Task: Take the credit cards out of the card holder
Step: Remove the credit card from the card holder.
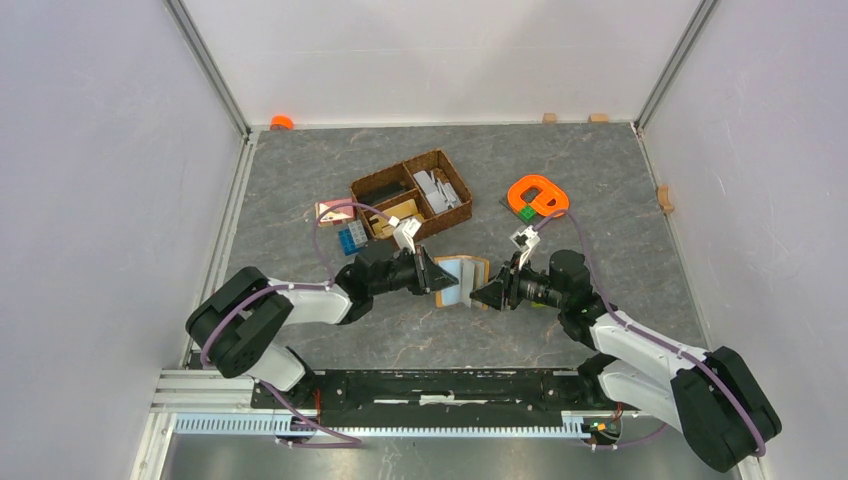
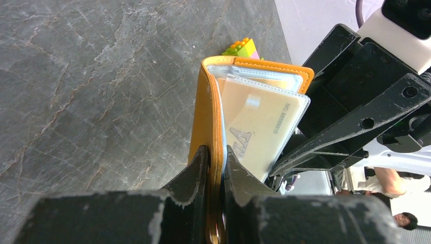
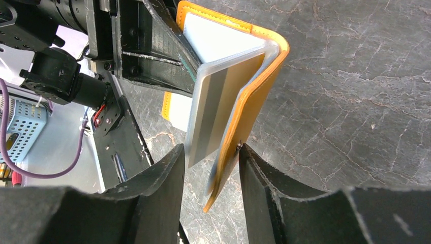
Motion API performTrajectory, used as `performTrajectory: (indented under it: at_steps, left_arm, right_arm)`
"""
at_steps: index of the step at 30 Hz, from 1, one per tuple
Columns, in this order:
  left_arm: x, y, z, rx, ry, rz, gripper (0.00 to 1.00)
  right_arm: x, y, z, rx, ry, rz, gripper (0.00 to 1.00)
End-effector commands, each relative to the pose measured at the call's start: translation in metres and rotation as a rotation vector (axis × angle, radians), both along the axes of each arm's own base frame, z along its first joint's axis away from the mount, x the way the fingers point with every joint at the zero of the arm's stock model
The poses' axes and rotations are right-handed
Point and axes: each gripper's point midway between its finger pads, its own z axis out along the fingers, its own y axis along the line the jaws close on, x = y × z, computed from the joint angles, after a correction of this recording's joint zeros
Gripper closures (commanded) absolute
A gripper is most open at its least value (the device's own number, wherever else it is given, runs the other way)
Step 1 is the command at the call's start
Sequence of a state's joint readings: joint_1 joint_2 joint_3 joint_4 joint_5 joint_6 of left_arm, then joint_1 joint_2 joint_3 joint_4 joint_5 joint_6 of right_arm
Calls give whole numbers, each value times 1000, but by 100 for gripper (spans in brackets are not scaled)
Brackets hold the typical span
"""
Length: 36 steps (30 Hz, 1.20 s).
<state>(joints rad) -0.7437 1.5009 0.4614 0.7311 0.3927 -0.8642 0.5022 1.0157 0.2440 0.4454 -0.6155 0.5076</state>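
Card holder (image 1: 462,281): mid-bench in top view, open like a book, stood on edge between the two wrists. Cannot tell whether its bottom edge touches the bench (image 1: 620,260) or hangs just above it.

Left fingers (image 1: 447,274): in from 9 o'clock, pressed together on one mustard cover near its edge. Left wrist view shows the leather pinched tight between both tips, no gap.

Right fingers (image 1: 480,293): in from 4 o'clock, spread. Right wrist view shows them straddling the free cover plus one clear sleeve. One tip touching the cover's stitched edge, the other just beside the sleeve, not clamping.

Inside: clear plastic sleeves fanned out from the spine, light blue lining behind. Beige card (image 2: 256,122) with printed logo and number, seated in a sleeve, left wrist view. Gold-and-grey striped card (image 3: 218,109) seated in the sleeve between the right tips. Both cards in their sleeves.

Around it, top view:
- wicker basket (image 1: 410,195) at 11 o'clock of holder, apart, divided, grey and tan bits inside
- orange ring (image 1: 537,195) at 1 o'clock, apart
- blue brick (image 1: 352,238) at 10 o'clock, just beside the basket's near-left corner

Green and yellow bricks (image 2: 240,48) showing past the holder's far edge, 12 o'clock in left wrist view.
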Motion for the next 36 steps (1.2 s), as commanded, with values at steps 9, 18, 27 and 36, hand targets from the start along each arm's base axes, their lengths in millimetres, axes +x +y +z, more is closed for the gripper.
performTrajectory:
  at_steps: [9,18,27,36]
  left_arm:
    - [-2,-31,0,20,-39,-85,95]
    - [-3,-33,-7,40,-10,-93,93]
    - [-1,-34,-21,64,36,-81,93]
    - [1,-32,-20,74,33,-65,92]
  right_arm:
    - [15,1,-7,-37,6,-42,54]
    - [22,-6,-20,-93,21,-90,44]
    - [23,-5,-26,-98,39,-91,36]
    - [23,-6,-21,-88,23,-103,33]
